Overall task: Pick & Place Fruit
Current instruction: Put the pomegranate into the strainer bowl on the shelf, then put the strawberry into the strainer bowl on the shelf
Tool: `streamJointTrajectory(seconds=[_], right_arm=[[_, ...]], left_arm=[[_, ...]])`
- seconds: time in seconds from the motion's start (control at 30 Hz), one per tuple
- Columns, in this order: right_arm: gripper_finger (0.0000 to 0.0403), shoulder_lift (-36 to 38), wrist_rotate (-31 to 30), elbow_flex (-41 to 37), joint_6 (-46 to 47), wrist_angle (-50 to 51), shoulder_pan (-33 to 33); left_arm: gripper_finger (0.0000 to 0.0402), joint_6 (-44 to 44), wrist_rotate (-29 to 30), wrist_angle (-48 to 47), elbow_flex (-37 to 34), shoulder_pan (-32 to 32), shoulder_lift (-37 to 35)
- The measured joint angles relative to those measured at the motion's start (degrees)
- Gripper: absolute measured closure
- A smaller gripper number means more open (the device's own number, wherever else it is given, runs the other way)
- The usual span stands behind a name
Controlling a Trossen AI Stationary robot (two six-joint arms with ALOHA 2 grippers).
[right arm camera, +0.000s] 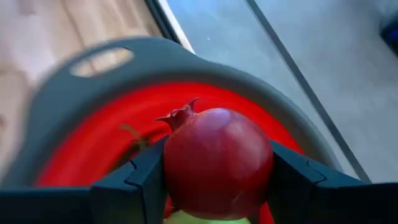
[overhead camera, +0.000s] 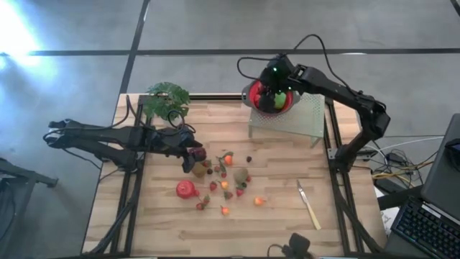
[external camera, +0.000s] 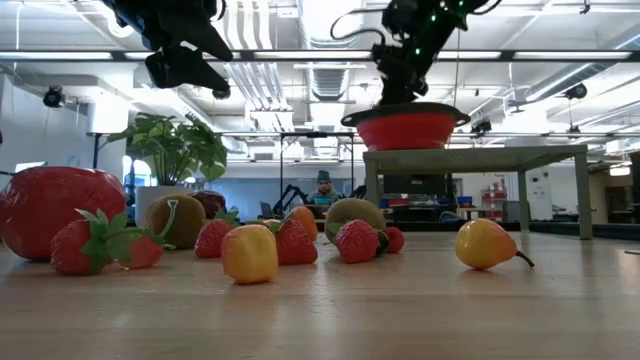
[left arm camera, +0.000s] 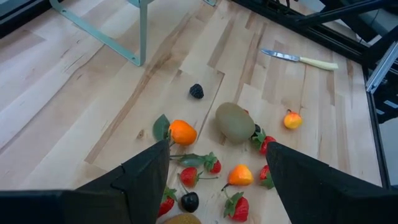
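Note:
A dark red round fruit with a small crown (right arm camera: 217, 162) sits between the fingers of my right gripper (right arm camera: 217, 183), which hangs over the red bowl with a grey rim (overhead camera: 253, 92) on the pale green stand (overhead camera: 298, 121) at the far right. Something green (overhead camera: 279, 100) lies in the bowl. Several small fruits (overhead camera: 224, 180) lie scattered mid-table, among them a large red one (overhead camera: 185, 189) and a brown kiwi (left arm camera: 235, 121). Above their left end my left gripper (overhead camera: 195, 152) is open, holding nothing. My right gripper pinches the red fruit by two opposite sides (right arm camera: 171, 168) between its two fingers (right arm camera: 134, 180). The fingers slant down from above. The fruit is lifted clear over the bowl's red inside (right arm camera: 99, 149), its crown (right arm camera: 181, 115) pointing away from the wrist.
A leafy potted plant (overhead camera: 167, 97) stands at the far left corner. A pale-handled knife (overhead camera: 309, 205) lies near the front right. The stand's legs (left arm camera: 142, 31) rise below the bowl. Bare wood (overhead camera: 144, 216) shows at the front left.

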State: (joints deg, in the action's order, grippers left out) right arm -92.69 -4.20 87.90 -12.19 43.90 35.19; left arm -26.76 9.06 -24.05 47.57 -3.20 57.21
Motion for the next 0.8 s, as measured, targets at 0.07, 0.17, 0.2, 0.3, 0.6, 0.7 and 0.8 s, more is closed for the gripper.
streamJointTrajectory(seconds=[0.07, 0.17, 0.2, 0.3, 0.6, 0.7, 0.8], right_arm=[[0.02, -0.4, -0.3, 0.0, 0.2, 0.1, 1.0], [0.0188, -0.6, -0.3, 0.0, 0.3, 0.2, 1.8], [0.0185, -0.6, -0.3, 0.0, 0.4, 0.4, 2.0], [0.0176, -0.7, -0.3, 0.0, 0.3, 0.5, 2.1], [0.0146, -0.7, -0.3, 0.0, 0.7, 0.6, 2.1], [0.013, -0.7, -0.3, 0.0, 1.3, 0.7, 2.2], [0.0115, -0.7, -0.4, 0.0, 1.2, 0.9, 2.2]], left_arm=[[0.0128, 0.0, 0.0, 0.0, 0.0, 0.0, 0.0], [0.0128, 0.0, 0.0, 0.0, 0.0, 0.0, 0.0], [0.0128, 0.0, 0.0, 0.0, 0.0, 0.0, 0.0], [0.0128, 0.0, 0.0, 0.0, 0.0, 0.0, 0.0], [0.0128, 0.0, 0.0, 0.0, 0.0, 0.0, 0.0], [0.0128, 0.0, 0.0, 0.0, 0.0, 0.0, 0.0], [0.0128, 0.0, 0.0, 0.0, 0.0, 0.0, 0.0]])
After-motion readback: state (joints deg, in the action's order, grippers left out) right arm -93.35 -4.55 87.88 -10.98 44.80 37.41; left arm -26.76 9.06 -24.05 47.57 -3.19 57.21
